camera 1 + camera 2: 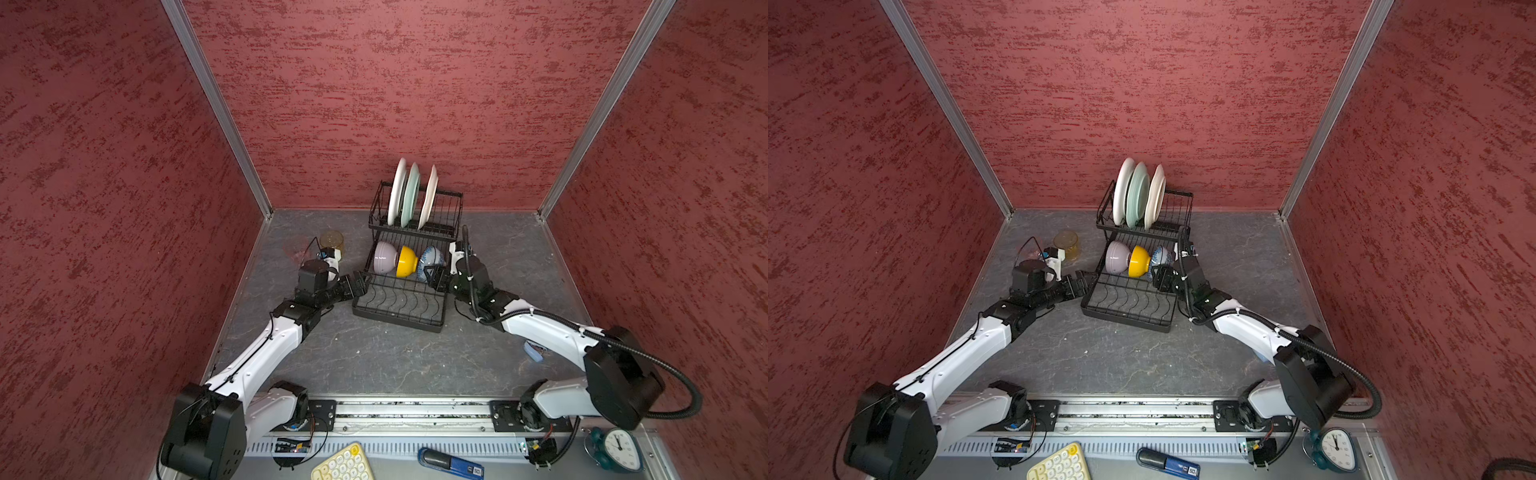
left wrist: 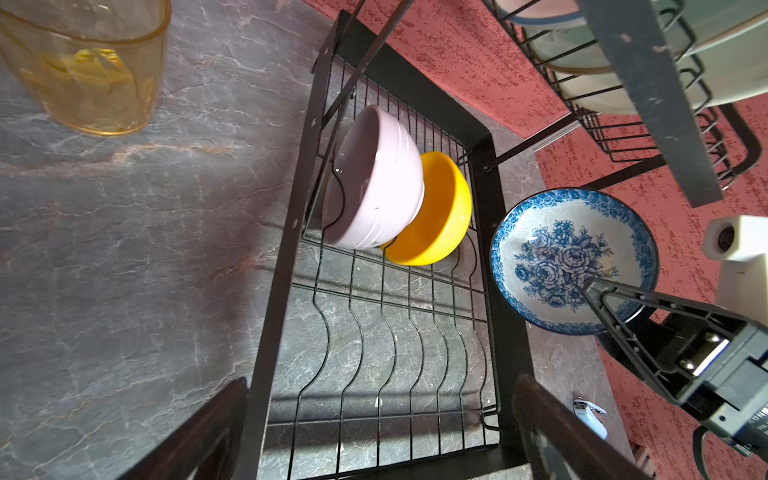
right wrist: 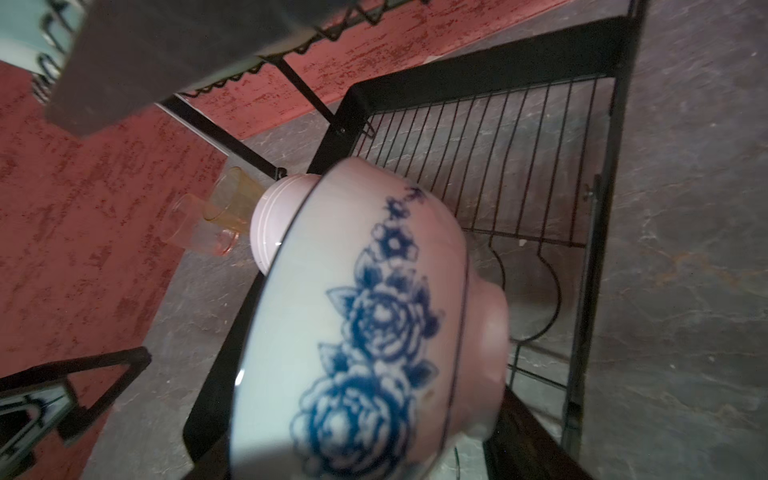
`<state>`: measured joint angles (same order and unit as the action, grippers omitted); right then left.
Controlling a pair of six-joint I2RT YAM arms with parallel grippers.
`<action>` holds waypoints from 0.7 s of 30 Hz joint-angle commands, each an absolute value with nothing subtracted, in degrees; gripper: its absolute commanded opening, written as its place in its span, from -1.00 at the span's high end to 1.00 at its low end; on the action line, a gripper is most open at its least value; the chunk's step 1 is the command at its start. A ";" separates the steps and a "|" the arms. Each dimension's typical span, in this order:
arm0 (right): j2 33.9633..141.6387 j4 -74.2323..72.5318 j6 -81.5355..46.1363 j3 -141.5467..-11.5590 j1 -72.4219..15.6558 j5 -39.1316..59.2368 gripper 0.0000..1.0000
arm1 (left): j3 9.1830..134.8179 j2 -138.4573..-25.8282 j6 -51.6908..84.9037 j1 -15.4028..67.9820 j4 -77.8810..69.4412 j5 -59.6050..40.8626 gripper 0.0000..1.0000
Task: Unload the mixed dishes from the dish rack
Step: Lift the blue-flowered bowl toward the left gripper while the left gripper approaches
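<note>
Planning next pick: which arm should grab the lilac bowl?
Left, likely. The left gripper is open and empty at the dish rack, beside the lilac bowl; the right gripper is clamped on the blue-and-white bowl.

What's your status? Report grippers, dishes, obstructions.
Left gripper open, empty. Right gripper shut on blue-and-white bowl at edge of rack. Lilac bowl, yellow bowl, three plates racked. Nothing blocking.
</note>
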<state>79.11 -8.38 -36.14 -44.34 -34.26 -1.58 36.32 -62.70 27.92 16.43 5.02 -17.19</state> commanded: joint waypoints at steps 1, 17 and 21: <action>76.16 -14.17 -39.31 -43.87 -33.93 2.89 -0.03 | 35.31 -62.84 28.54 16.79 1.62 -19.71 -0.99; 73.16 -23.19 -47.06 -39.89 -33.92 15.34 -0.02 | 34.37 -65.66 30.06 18.74 -5.80 -27.09 -0.99; 72.77 -26.11 -47.59 -38.25 -33.93 17.74 -0.02 | 34.55 -67.37 30.82 20.22 -7.72 -28.44 -0.99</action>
<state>74.87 -18.17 -46.11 -38.37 -34.24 14.44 35.22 -66.54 30.09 19.33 -4.51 -26.13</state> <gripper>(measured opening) 0.671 0.995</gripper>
